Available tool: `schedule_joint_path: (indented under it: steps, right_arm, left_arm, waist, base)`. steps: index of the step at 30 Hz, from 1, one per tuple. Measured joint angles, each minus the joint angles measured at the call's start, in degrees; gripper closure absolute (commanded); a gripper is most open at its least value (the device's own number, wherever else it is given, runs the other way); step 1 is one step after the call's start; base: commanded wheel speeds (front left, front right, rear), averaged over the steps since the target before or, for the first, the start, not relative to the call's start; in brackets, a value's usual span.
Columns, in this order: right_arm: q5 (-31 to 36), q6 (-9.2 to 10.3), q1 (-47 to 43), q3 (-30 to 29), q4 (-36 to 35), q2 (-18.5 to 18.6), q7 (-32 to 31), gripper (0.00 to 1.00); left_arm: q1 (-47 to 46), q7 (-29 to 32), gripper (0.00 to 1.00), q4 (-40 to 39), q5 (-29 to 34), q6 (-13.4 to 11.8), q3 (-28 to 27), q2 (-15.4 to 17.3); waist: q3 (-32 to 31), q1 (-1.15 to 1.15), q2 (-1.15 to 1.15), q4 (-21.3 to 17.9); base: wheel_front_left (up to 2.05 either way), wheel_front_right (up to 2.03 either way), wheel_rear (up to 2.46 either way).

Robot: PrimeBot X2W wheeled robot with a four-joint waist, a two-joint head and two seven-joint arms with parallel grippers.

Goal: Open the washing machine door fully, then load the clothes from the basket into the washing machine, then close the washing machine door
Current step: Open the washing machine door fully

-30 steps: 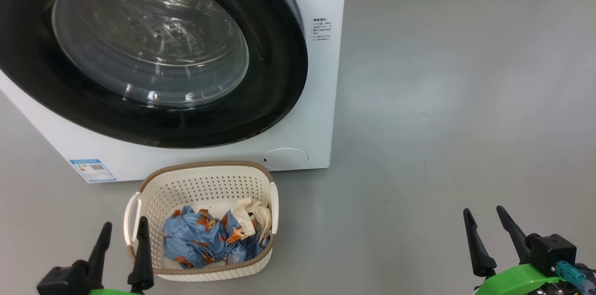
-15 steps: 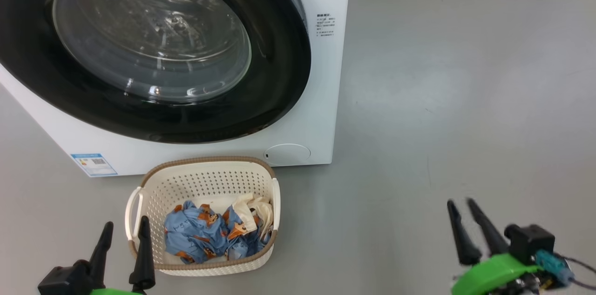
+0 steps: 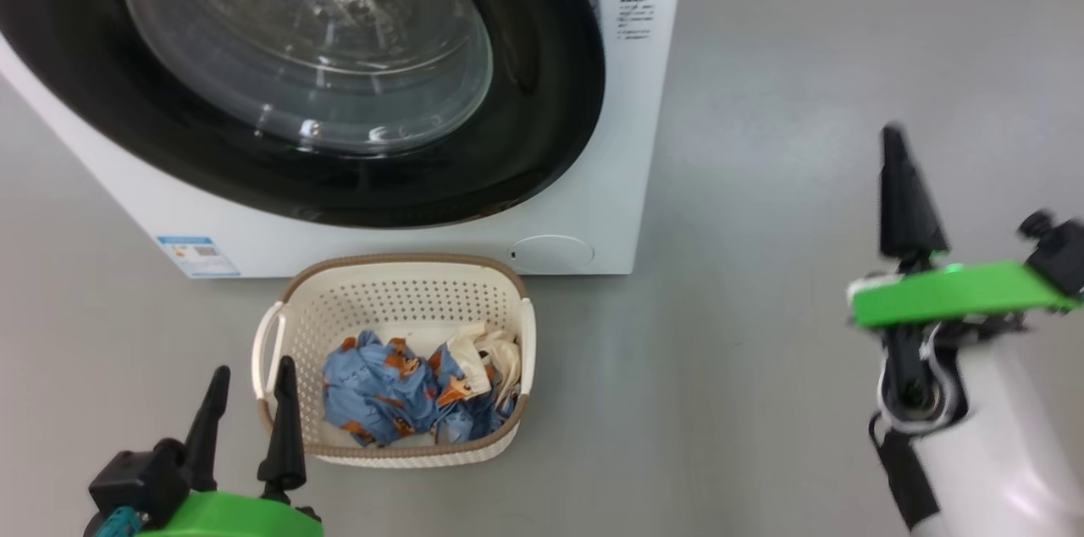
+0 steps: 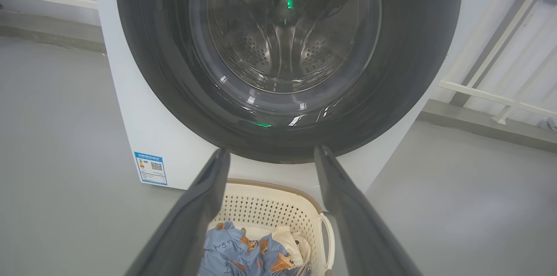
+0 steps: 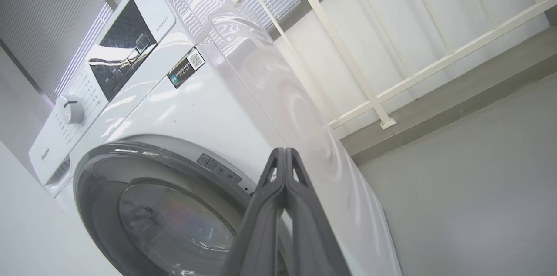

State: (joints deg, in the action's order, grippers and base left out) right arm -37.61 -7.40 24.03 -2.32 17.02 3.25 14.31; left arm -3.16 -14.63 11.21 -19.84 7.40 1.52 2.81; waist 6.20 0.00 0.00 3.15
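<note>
Washing machine door [image 3: 313,46] shut on the white washing machine [image 3: 631,181]: glossy black rim, bulging clear glass. Just in front, on smooth grey floor [image 3: 804,80], cream basket [image 3: 398,300] holding blue printed clothes [image 3: 398,393]. Left gripper [image 3: 252,369] spread beside the basket; right gripper [image 5: 283,150] with 2 fingers pressed together. White railing [image 5: 370,93] behind.

Door [image 3: 550,96]: cut off by the top and left edges. Right hand [image 3: 896,149]: blurred. Label [image 3: 198,256]: print too small to read.
</note>
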Motion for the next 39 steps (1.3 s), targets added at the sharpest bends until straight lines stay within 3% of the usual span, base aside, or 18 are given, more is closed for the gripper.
schedule_joint_path:
  steps: [8, 12, 19, 29, 39]
  right_arm:
    - [-18.1, 0.0, 10.9, 0.6, -1.2, 0.7, 0.4, 1.0]
    - [-31.6, 0.0, 16.1, 3.3, -0.2, 4.2, -0.4, 1.0]
    - [-45.6, 0.01, 24.1, 7.6, 4.5, 11.3, -12.7, 1.0]
    - [-53.0, 0.01, 31.2, 10.0, 11.7, 17.4, -29.7, 1.0]
    - [-55.2, 0.01, 36.7, 12.4, 19.7, 18.2, -40.7, 1.0]
  left_arm:
    - [-2.0, 0.0, 0.0, 0.0, -0.8, 0.0, 0.9, -0.3]
    - [-3.2, 0.0, 0.0, -0.1, -1.6, 0.0, 2.0, -0.5]
    - [-5.6, 0.0, 0.0, 0.0, -2.3, 0.0, 3.6, -0.7]
    - [-8.2, 0.0, 0.0, 0.2, -3.2, 0.0, 5.5, -0.8]
    - [-9.9, 0.0, 0.0, 0.2, -3.6, 0.0, 6.9, -0.9]
  waist:
    - [2.2, 0.0, 0.0, 3.5]
    - [3.6, 0.0, 0.0, 5.1]
    - [6.6, 0.0, 0.0, 7.6]
    - [10.3, 0.0, 0.0, 11.3]
    - [13.8, 0.0, 0.0, 12.8]
  base:
    - [0.0, 0.0, 0.0]
    - [0.0, 0.0, 0.0]
    - [0.0, 0.0, 0.0]
    - [0.0, 0.0, 0.0]
    - [0.0, 0.0, 0.0]
